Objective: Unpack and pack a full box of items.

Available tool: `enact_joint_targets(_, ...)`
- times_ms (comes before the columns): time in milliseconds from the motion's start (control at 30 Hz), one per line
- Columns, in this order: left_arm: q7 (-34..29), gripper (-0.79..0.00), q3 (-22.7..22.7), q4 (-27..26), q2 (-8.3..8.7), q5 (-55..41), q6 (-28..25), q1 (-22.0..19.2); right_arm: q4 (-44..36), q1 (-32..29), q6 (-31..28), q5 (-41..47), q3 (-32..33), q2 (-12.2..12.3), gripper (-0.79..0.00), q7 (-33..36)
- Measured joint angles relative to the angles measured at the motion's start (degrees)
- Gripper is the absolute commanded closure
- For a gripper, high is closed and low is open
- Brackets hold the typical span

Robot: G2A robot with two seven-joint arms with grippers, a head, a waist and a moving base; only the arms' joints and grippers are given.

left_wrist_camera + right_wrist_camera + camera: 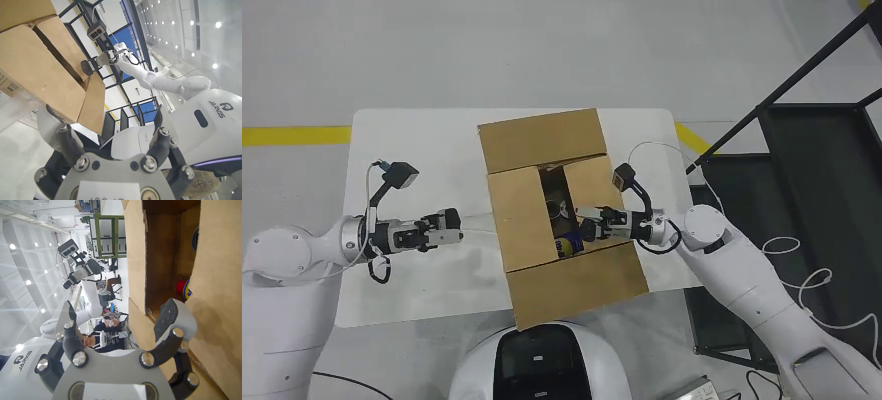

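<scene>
An open cardboard box (542,165) stands in the middle of the white table (412,150), end flaps spread outward, left and right flaps folded in over the opening. Inside lie a blue and yellow item (569,243), a dark round item (560,210) and a red item (180,286). My right gripper (584,228) hovers open over the right side of the opening, its fingers (166,317) beside the right flap (217,285), nothing between them. My left gripper (470,232) sits just outside the box's left flap (37,62), open (102,117) and holding nothing. The right gripper (88,66) shows over the box edge in the left wrist view.
A black metal rack (802,180) stands off the table's right edge. The table surface left of the box and along its far edge is bare. A yellow line (292,134) runs across the floor behind the table.
</scene>
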Motion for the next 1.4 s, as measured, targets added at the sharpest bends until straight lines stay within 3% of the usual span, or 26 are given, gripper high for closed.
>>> enact_joint_targets(367, 1.23, -0.785, 0.53, 0.18, 0.11, 1.55, 1.15, -0.37, -2.20, 0.76, 2.25, -1.51, -1.89, -0.71, -0.785, -1.00)
enact_joint_targets(667, -3.06, -0.785, 4.16, 11.15, 0.56, 2.09, 3.01, -11.17, 0.83, 6.82, 4.89, -6.73, -9.08, -3.62, -0.785, -2.00)
enact_joint_targets(900, -2.23, -0.785, 6.89, 18.05, 0.78, -3.11, 2.21, -15.85, 2.35, 9.28, 3.21, -5.03, -13.01, -5.76, -0.785, 0.83)
enact_joint_targets(1133, 0.51, -0.785, 8.82, 20.61, 0.92, -6.95, -0.52, -16.67, -0.73, 11.11, 0.42, -1.65, -13.75, -7.20, -0.785, 2.47)
enact_joint_targets(1400, 4.11, -0.785, 5.21, 16.46, 1.78, -11.18, -4.11, -12.70, -2.79, 16.14, 0.39, -1.05, -21.71, -11.68, -0.785, 1.03)
